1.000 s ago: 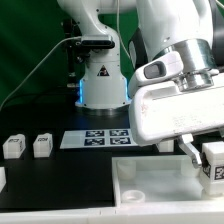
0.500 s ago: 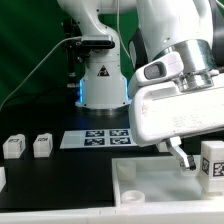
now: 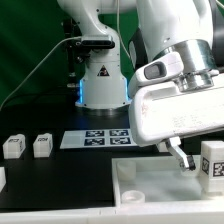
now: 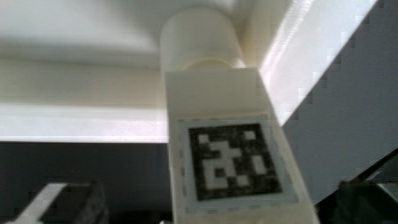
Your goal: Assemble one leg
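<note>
A leg (image 3: 212,163), a white block with a black-and-white tag, stands upright at the right corner of the white square tabletop (image 3: 150,178) in the exterior view. My gripper (image 3: 198,158) is open around it. One dark finger (image 3: 179,154) stands clear to the exterior view's left of the leg; the other is hidden. In the wrist view the leg (image 4: 222,120) runs between my gripper (image 4: 217,203) fingers with a gap on each side, its far end at the tabletop's corner wall (image 4: 302,60). Two more legs (image 3: 14,146) (image 3: 42,146) lie at the exterior view's left.
The marker board (image 3: 97,137) lies on the black table before the robot base (image 3: 103,85). Another white part (image 3: 2,177) shows at the left edge. The arm's white body (image 3: 175,105) hangs over the tabletop's right side.
The visible finger has moved away from the leg toward the exterior view's left since one second ago, so the gripper has opened. The leg stays at the tabletop corner. Nothing moved in the last half second.
</note>
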`<state>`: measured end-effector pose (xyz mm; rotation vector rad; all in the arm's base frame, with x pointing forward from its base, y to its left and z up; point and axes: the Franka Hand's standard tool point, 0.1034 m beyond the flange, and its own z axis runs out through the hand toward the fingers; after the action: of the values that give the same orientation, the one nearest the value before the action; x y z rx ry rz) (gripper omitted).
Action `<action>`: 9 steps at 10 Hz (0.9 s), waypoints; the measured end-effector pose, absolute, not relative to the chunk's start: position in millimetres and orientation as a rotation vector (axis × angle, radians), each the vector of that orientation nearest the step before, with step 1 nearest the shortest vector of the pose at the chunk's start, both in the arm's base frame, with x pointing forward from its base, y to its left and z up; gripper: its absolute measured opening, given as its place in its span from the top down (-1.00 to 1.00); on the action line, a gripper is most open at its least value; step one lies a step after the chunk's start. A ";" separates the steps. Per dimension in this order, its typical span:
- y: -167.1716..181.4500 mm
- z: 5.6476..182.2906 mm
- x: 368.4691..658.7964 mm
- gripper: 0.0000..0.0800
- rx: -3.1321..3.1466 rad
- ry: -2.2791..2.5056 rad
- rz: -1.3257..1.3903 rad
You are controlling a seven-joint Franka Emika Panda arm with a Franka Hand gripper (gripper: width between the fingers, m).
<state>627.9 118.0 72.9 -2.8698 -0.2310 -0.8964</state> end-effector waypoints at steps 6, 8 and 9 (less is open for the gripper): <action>112.7 96.9 625.4 -0.62 -2.980 -0.263 -0.173; 115.4 90.7 618.8 -0.62 -2.957 -0.280 0.217; 116.8 89.2 616.8 -0.62 -2.933 -0.304 0.383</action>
<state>616.8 116.8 89.2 -2.9334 -0.3045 0.3832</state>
